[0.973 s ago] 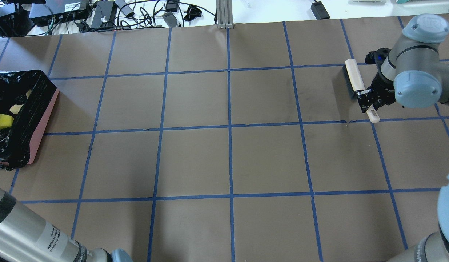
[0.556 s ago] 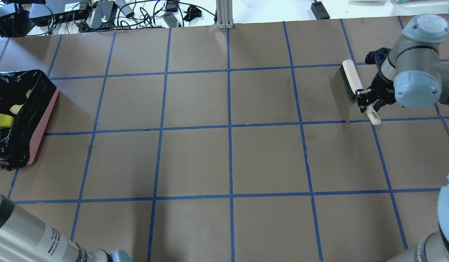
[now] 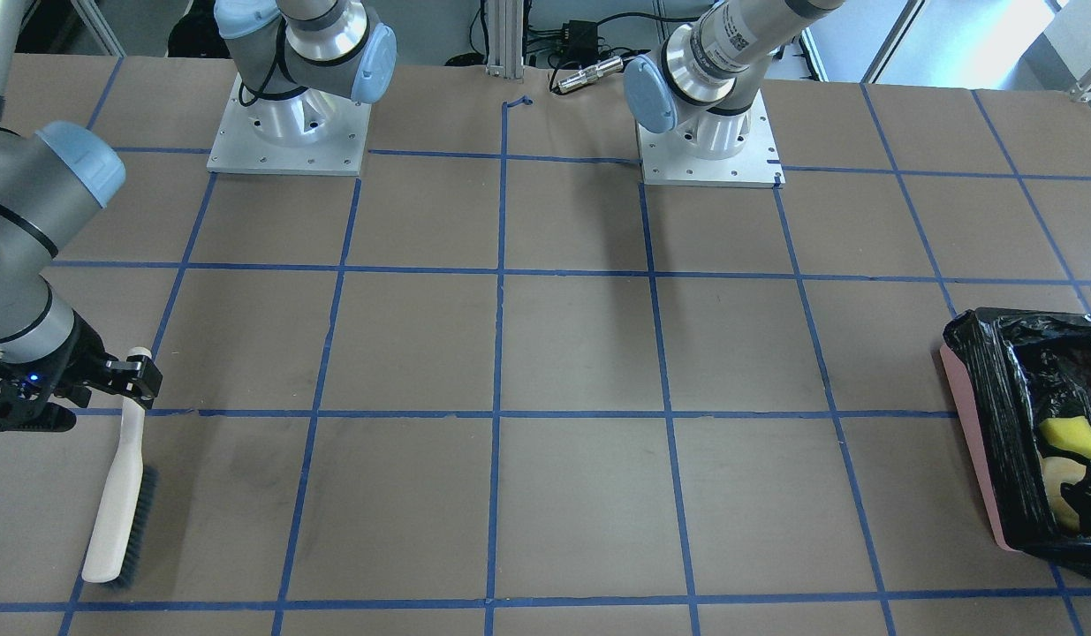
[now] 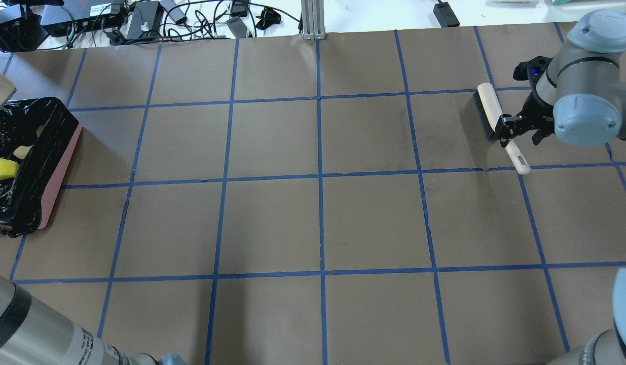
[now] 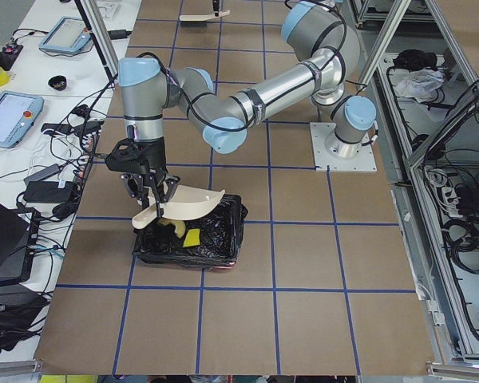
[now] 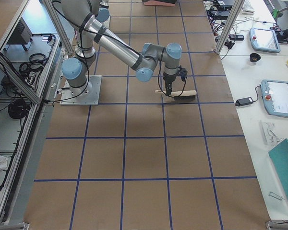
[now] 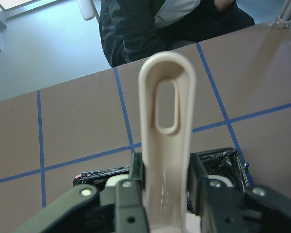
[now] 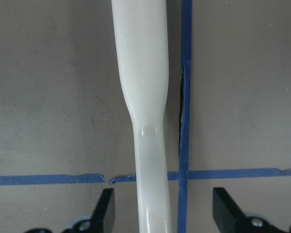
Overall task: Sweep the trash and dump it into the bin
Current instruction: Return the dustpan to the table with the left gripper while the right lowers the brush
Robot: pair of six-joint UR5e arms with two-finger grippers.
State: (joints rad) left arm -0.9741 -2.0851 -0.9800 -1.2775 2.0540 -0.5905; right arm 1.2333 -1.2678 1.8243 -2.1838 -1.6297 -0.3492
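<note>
The bin (image 4: 54,167) with pink sides and a black bag stands at the table's left edge. In it lie the yellow-green sponge chunk (image 4: 2,168) and a tan bread piece (image 4: 23,150). I cannot pick out the potato-like lump. My left gripper (image 7: 165,184) is shut on the handle of the beige dustpan (image 5: 188,203) and holds it tilted over the bin (image 5: 223,231). My right gripper (image 4: 515,126) is open, its fingers (image 8: 106,213) standing clear on either side of the handle of the brush (image 4: 487,111), which lies on the table at the far right.
Cables and power bricks (image 4: 140,20) lie beyond the table's far edge. The two arm bases (image 3: 289,132) stand at the robot's side. A person (image 7: 150,24) stands beyond the table's left end. Blue tape lines grid the brown table (image 4: 318,213).
My right gripper has opened and let go of the brush, which now lies flat on the table. A corner of the dustpan has come into the overhead view above the bin.
</note>
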